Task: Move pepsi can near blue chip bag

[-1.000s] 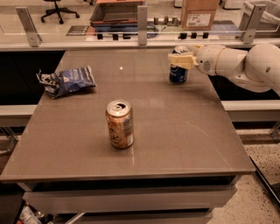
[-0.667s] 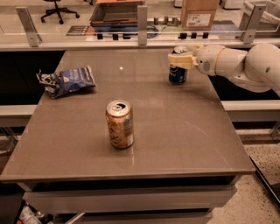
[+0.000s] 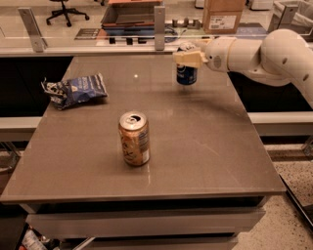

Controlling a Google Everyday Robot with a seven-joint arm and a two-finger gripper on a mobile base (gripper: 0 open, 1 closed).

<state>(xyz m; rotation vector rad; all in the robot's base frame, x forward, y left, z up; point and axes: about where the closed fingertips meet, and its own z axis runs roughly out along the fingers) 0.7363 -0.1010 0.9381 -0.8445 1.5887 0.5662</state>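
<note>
The pepsi can (image 3: pixel 186 74), dark blue with a round logo, is at the far right part of the table, held from the side by my gripper (image 3: pixel 186 57). The gripper is shut on the can's top, and the can seems to hang just above the tabletop. The white arm reaches in from the right. The blue chip bag (image 3: pixel 77 90), crumpled foil, lies at the table's left side, far to the left of the can.
A gold-orange can (image 3: pixel 134 139) stands upright in the middle front of the grey table (image 3: pixel 210 146). A glass partition with metal posts (image 3: pixel 159 22) runs along the back edge. A cardboard box (image 3: pixel 222 14) sits behind it.
My gripper has moved left with the pepsi can in it and raised it slightly off the table. The chip bag and the gold can have not moved.
</note>
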